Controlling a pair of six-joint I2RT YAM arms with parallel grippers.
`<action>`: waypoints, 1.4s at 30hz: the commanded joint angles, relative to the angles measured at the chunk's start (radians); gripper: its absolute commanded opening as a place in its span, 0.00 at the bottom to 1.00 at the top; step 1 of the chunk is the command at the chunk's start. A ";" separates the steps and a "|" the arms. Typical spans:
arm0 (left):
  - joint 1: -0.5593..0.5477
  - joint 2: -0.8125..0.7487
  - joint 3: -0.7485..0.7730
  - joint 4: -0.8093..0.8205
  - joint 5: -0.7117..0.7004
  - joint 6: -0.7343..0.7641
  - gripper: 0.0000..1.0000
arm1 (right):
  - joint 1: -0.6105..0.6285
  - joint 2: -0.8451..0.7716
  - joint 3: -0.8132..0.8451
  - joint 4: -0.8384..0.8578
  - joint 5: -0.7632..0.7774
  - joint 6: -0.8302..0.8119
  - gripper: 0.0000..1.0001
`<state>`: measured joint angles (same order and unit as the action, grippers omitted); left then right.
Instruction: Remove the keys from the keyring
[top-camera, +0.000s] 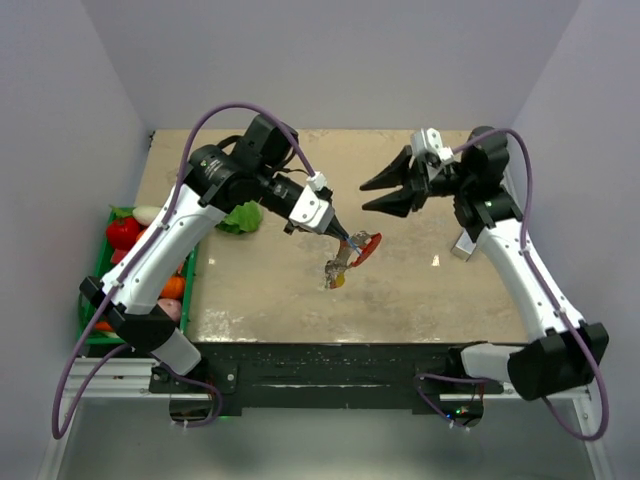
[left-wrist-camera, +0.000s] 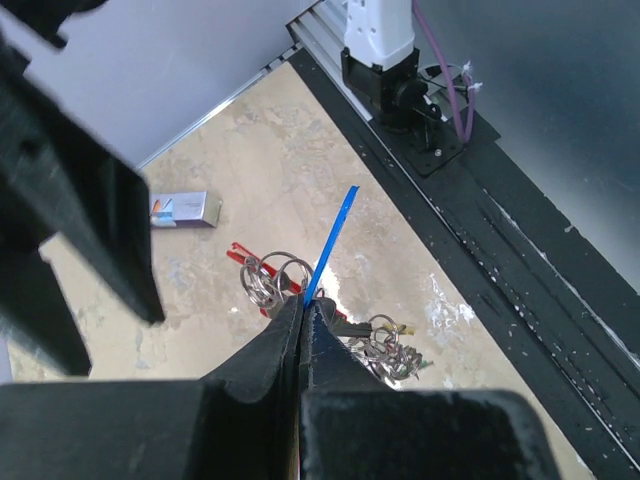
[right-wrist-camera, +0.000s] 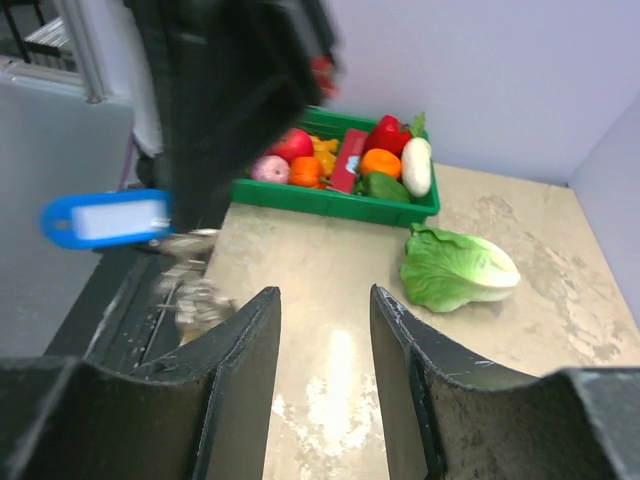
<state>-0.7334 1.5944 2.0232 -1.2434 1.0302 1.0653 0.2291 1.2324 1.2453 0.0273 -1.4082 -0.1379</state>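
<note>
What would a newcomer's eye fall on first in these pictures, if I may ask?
Probably the left gripper above the middle of the table, jaws shut on the dangling keys with their blue tag and red fob. The right gripper faces it, jaws open and empty. Then the green crate of bright vegetables at the table's left edge, a lettuce leaf beside it.

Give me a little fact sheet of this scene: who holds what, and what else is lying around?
Left pincer: shut on the blue tag of the keys; the bunch hangs below it
Keyring: joined to the bunch
Right pincer: open, empty, apart from the bunch
Table: lettuce leaf
Green tray: toy vegetables
</note>
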 joint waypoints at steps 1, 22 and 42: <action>0.005 -0.028 0.025 -0.018 0.091 0.053 0.00 | 0.030 0.143 0.046 0.118 0.031 0.089 0.44; 0.005 -0.053 0.009 -0.005 -0.005 0.055 0.00 | 0.098 0.072 0.043 -0.339 -0.190 -0.198 0.41; 0.005 -0.017 0.005 -0.010 -0.042 0.102 0.00 | 0.145 0.075 0.075 -0.550 -0.186 -0.364 0.47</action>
<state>-0.7334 1.5822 2.0140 -1.2682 0.9451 1.1446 0.3569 1.2846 1.2762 -0.4648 -1.4834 -0.4248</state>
